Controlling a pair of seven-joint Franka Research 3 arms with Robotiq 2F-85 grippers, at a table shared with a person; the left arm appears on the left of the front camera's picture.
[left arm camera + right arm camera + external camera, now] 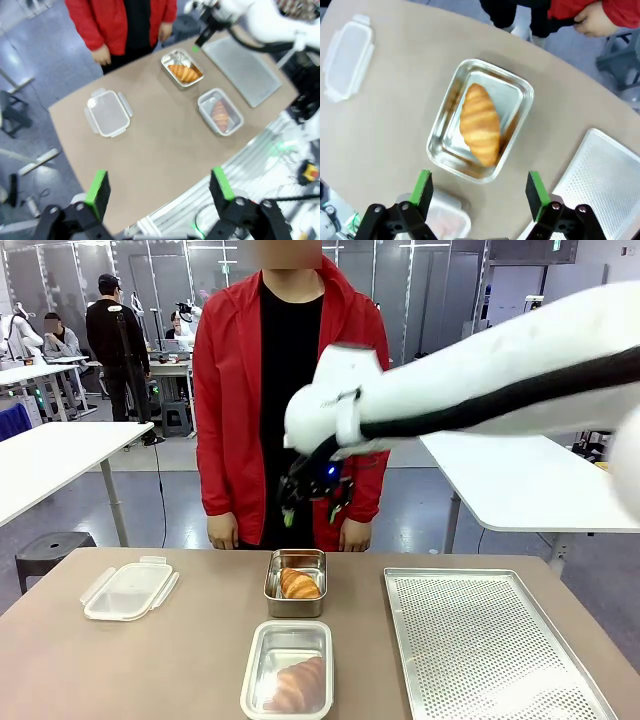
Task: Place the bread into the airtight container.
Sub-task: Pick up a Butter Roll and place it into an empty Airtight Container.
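Note:
A golden croissant, the bread (299,584) (480,123) (184,73), lies in a steel tin (274,582) at the table's far middle. Just in front stands the clear airtight container (256,670) (205,106) without a lid, and another croissant (297,685) (220,114) lies in it. My right gripper (312,496) (479,194) hangs open well above the steel tin, nothing between its green pads. High over the table's left side, my left gripper (159,186) is open and empty too.
The clear lid (128,588) (107,113) (347,56) lies flat at the table's left. A large perforated metal tray (480,640) (245,70) (600,175) covers the right side. A person in a red jacket (230,390) stands at the far edge, hands down.

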